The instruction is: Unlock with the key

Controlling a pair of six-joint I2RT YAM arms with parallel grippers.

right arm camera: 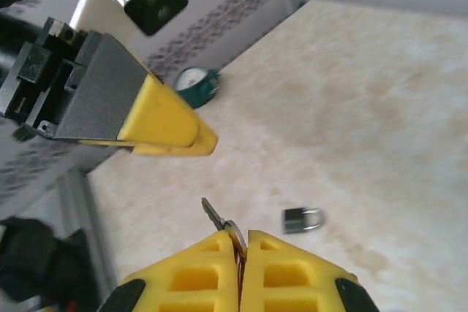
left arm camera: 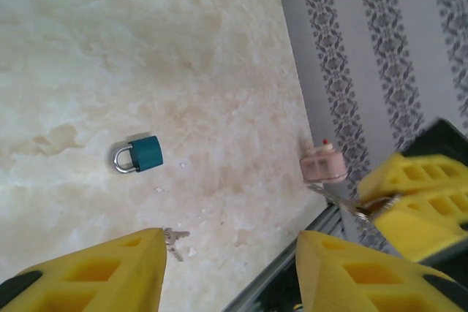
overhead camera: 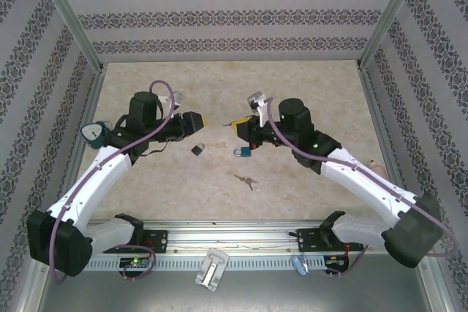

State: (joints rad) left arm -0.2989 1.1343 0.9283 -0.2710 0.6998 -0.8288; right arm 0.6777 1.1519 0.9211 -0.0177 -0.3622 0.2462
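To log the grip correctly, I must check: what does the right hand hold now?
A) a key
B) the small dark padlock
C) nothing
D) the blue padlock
A: the right hand is shut on a key, while the blue padlock and the dark padlock lie on the table.

Shiny metal key (right arm camera: 213, 215); matt marbled table (overhead camera: 307, 93).

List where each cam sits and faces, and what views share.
Top external: above, behind the bases, looking down on table; left arm and right arm show.
Left wrist: on left arm, facing rightward at blue padlock; left gripper open at bottom.
Right wrist: on right arm, facing leftward at dark padlock; right gripper shut on key.
Shared: each wrist view catches the other gripper; top and left wrist show blue padlock.
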